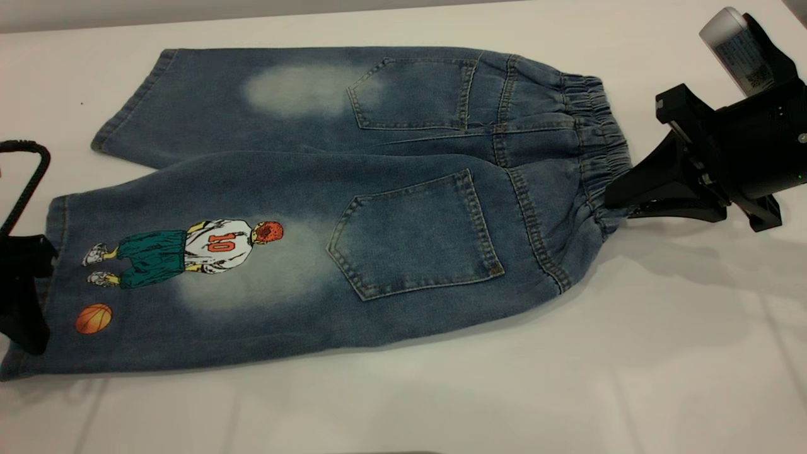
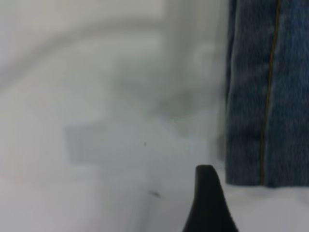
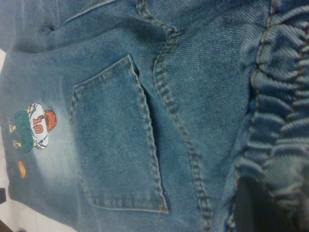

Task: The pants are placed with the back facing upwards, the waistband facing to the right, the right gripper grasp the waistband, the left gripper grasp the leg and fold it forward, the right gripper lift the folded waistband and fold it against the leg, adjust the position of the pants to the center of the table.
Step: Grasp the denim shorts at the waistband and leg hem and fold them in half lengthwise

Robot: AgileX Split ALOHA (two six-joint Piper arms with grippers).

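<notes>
The blue denim pants (image 1: pixel 403 157) lie flat on the white table (image 1: pixel 630 366), back pockets up, with the elastic waistband (image 1: pixel 599 126) at the right. My right gripper (image 1: pixel 621 198) is shut on the waistband's near end; in the right wrist view one dark finger lies over the gathered waistband (image 3: pixel 280 111). The printed leg (image 1: pixel 189 296) points left. My left gripper (image 1: pixel 24 302) hovers at that leg's hem, open and holding nothing. In the left wrist view one finger (image 2: pixel 208 205) shows beside the hem corner (image 2: pixel 265 121), not touching it.
The plain leg (image 1: pixel 252 94) with a faded patch lies behind the printed one. A black braided cable (image 1: pixel 28 170) loops up from the left gripper. Bare tabletop stretches in front of the pants and to their right.
</notes>
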